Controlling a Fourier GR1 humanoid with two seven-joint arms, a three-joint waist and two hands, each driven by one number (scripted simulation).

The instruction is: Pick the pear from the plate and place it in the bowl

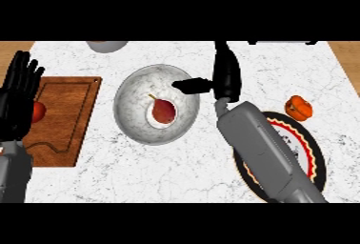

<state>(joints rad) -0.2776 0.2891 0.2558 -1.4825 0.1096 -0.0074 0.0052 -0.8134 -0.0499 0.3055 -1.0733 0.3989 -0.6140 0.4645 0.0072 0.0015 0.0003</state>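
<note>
On the white marble counter [175, 171], near the middle, sits a round grey speckled bowl [134, 102]. A dark red pear with a thin stem [164, 111] lies inside the bowl, a bit to the right of its middle. My right hand [226, 71] is just past the bowl's right rim, fingers straight and pointing far, thumb sticking out left over the rim. It holds nothing and does not touch the pear. My grey right forearm [264, 147] lies across a round black plate with a red and white rim [313, 147]. A small orange pepper [299, 107] sits to the right. My left hand [20, 90] rests open at the left edge, fingers up, beside a brown wooden cutting board [67, 119].
</note>
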